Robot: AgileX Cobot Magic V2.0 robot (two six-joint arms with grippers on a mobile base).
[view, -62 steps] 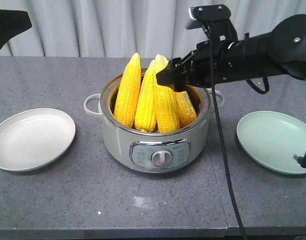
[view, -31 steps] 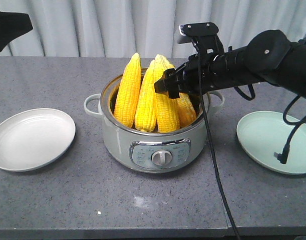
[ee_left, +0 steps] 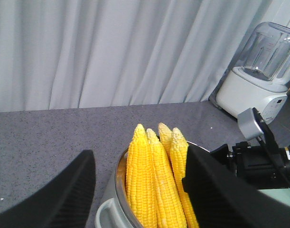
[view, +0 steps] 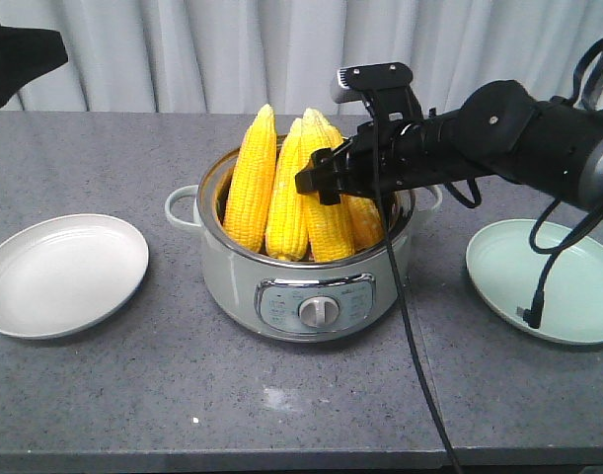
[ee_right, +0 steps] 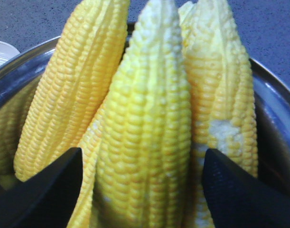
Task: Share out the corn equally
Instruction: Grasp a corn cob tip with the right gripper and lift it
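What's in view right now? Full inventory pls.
corn: at least four cobs, yellow, standing upright in the pot
pot: one, pale green with a dial, table centre
white plate: one, left of the pot
pale green plate: one, right of the pot
blender: one, white base, clear jug, far right
curtain: pale grey, behind the table
table: grey, speckled
right tool: black, open, fingers either side of a middle cob
left tool: black, open, raised left of the pot
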